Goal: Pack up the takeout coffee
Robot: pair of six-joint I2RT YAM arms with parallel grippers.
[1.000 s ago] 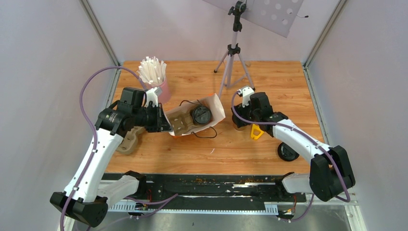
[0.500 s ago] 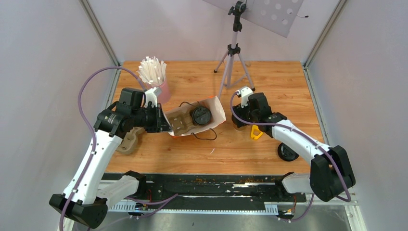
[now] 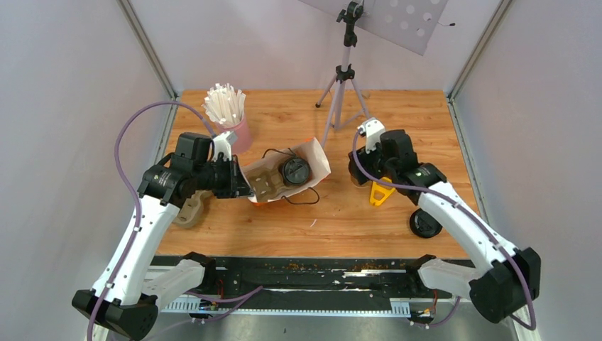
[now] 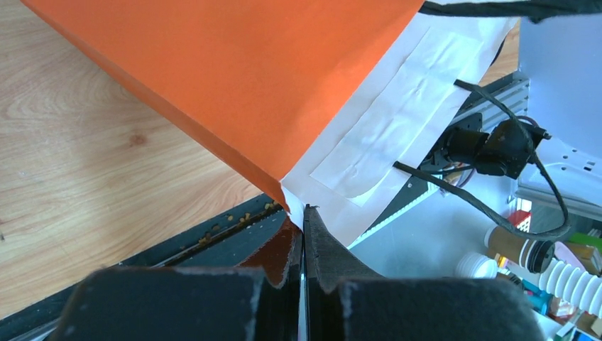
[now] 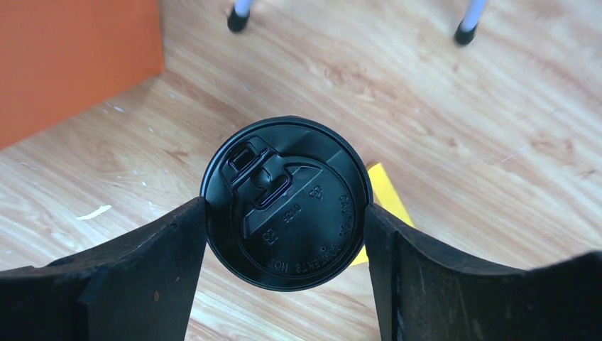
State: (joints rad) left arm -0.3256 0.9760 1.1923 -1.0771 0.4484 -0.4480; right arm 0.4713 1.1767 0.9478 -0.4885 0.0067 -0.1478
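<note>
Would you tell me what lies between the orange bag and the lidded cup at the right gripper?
Only bare wooden table with tiny white scraps separates bag from cup, per the right wrist view.

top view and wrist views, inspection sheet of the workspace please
surface: wooden table, a few small scraps
job's things: takeout coffee, lidded, upright right of the orange paper bag; second lidded cup in the bag on a pulp tray
clutter: pink cup of white sticks, yellow piece, black round piece, spare pulp tray
tools: left tool shut on the bag's edge; right tool closed on the takeout coffee's lid rim
cables: purple cables along both arms; black cord by the bag
surroundings: tripod at the back, plain walls
</note>
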